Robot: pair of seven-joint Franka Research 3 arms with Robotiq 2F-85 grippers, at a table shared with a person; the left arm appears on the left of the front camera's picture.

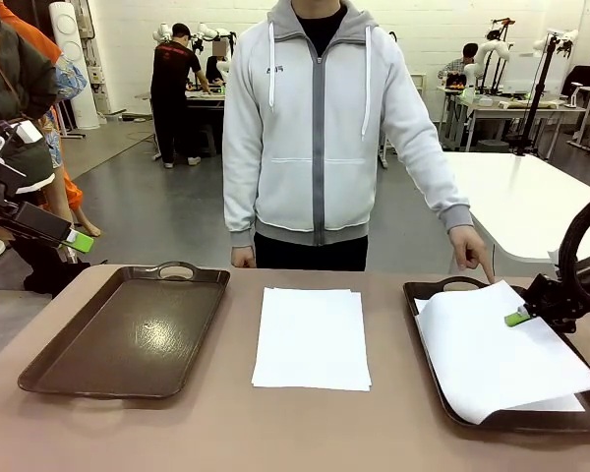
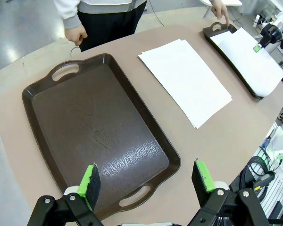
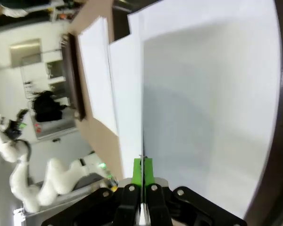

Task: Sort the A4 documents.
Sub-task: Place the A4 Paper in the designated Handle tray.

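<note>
Over at three o'clock on the beige tabletop, the right gripper has its green pads pressed together on the edge of a thin white rectangular paper sheet, and the right wrist view confirms it: the right gripper pinches that sheet with no gap between the pads. From the pads the sheet spreads away toward seven o'clock in the front view, lying skewed across the right-hand dark brown rectangular tray, with the corner of a second white sheet peeking out beneath it at five o'clock. Whether the gripped sheet rests flat on the one below, I cannot tell. A person in a pale grey zip hoodie stands at twelve o'clock, one hand reaching down with a fingertip at the tray's far handle. At the table's centre lies a neat stack of plain white paper sheets, well apart from both grippers. At nine o'clock the left gripper hangs in the air, its fingers spread wide apart around nothing; in its own wrist view the left gripper hovers above the near end of the left-hand dark brown rectangular tray, with the central stack lying at one o'clock from it.
</note>
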